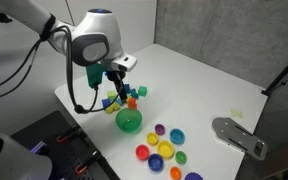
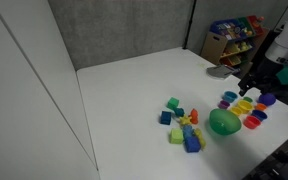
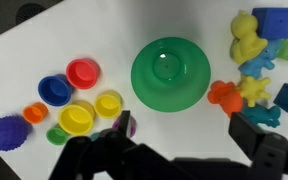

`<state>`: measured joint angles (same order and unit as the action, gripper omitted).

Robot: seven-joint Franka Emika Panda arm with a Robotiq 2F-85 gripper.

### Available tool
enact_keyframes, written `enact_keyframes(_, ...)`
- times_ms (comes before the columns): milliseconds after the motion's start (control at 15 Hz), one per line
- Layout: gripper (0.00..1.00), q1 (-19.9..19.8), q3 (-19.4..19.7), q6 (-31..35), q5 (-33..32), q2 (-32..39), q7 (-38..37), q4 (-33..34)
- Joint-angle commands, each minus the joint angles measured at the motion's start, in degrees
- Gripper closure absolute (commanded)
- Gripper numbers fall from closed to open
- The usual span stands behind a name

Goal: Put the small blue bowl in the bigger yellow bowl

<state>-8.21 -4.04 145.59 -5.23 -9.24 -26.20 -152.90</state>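
**Overhead, our pincer hangs open and empty above the bowls**

In an exterior view, we see the arm point(image 1: 92, 45) reach over the white table point(image 1: 214, 85), its gripper point(image 1: 120, 90) above the big green bowl point(image 1: 129, 121). A cluster of small bowls point(image 1: 167, 148) lies just beside that bowl. From here we cannot tell how wide the jaws stand.

In an exterior view from another place, the gripper point(image 2: 254, 84) is a dark shape near the frame's edge. The big green bowl point(image 2: 223, 122) sits between the toy blocks point(image 2: 184, 125) and the small bowls point(image 2: 246, 105).

In the wrist view, the gripper point(image 3: 179, 130) has its fingers point(image 3: 264, 145) spread wide with nothing between them. The big green bowl point(image 3: 169, 72) lies upright at the centre. The small blue bowl point(image 3: 54, 90) rests on the table, touching the red bowl point(image 3: 82, 72). The bigger yellow bowl point(image 3: 76, 117) sits just beside it, empty, with the smaller yellow bowl point(image 3: 108, 103) next to that. A yellow duck point(image 3: 246, 38) lies among the toys on the other side.
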Motion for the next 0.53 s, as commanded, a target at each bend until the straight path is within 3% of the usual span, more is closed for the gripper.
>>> enact_keyframes(0, 0.0, -1.96, 4.77, 2.88, -1.11, 6.11, 1.19, 2.46)
enact_keyframes(133, 0.0, -2.29, 7.52, 4.2, 0.48, 8.85, 3.08, 3.35)
enact_keyframes(200, 0.0, -2.48, 8.14, 5.47, -2.7, 8.31, 0.67, 2.85)
enact_keyframes(467, 0.0, -1.37, 9.26, 5.43, -1.47, 8.33, 1.4, 2.18)
